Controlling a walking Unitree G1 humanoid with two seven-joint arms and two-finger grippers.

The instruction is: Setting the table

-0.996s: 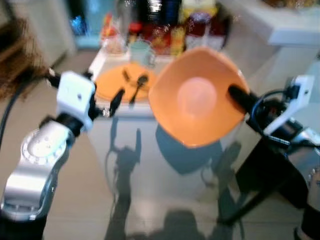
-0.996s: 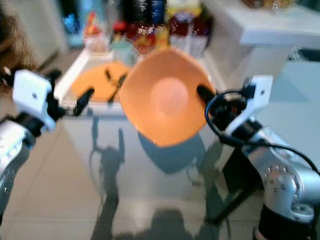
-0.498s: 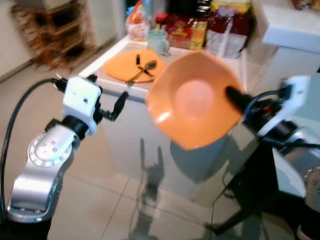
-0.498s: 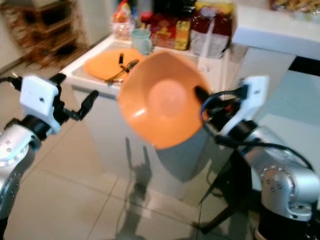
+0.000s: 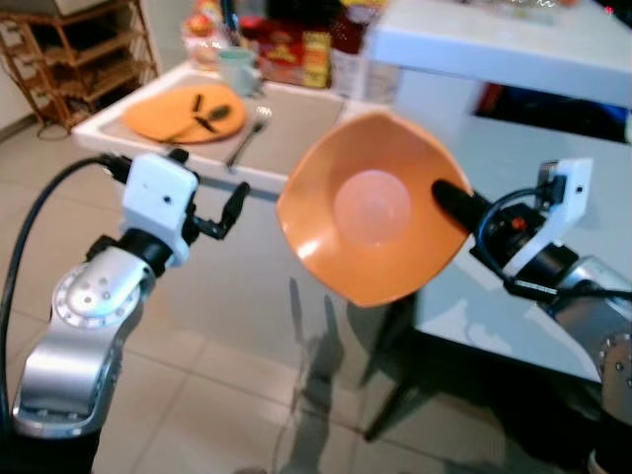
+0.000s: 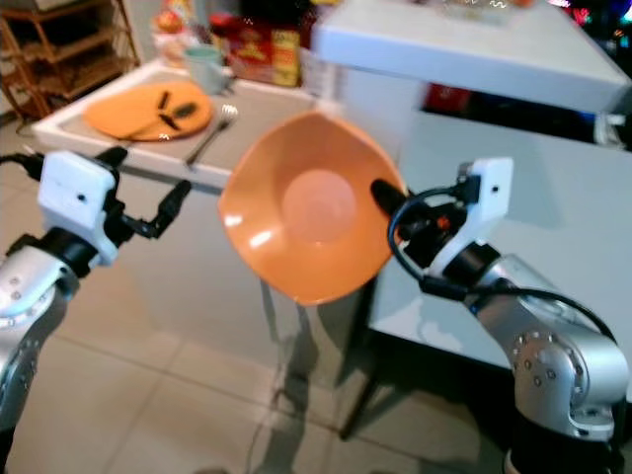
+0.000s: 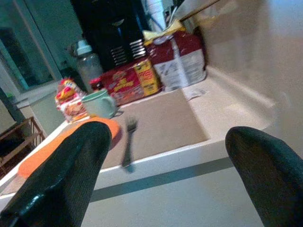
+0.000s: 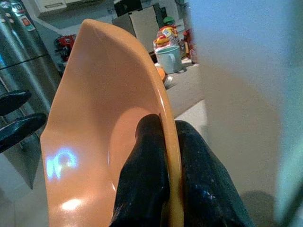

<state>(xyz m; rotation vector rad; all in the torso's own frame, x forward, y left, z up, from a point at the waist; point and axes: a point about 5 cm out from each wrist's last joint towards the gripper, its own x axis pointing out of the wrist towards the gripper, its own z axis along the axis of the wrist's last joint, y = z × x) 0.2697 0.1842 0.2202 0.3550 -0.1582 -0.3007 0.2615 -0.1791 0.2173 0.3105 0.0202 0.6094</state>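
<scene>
Right wrist view shows the right gripper pinching the orange bowl rim between its 2 fingers, held up near the worktop, while the left gripper fingers are spread wide, empty.

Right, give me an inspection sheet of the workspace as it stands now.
Surface: white table with a brown placemat.
Job's things: orange bowl, tilted, carried in the air; orange plate with dark cutlery on it; fork on the placemat beside the plate; pale green mug behind.
Clutter: red packets and a bag at the table's back.
End effectors: right end effector pinches the bowl's rim, one finger on each side; left end effector open, holding nothing, short of the table.
Cables: black cable on the left arm; black loop at the right wrist.
Surroundings: tiled floor, wooden rack, white counter.
</scene>
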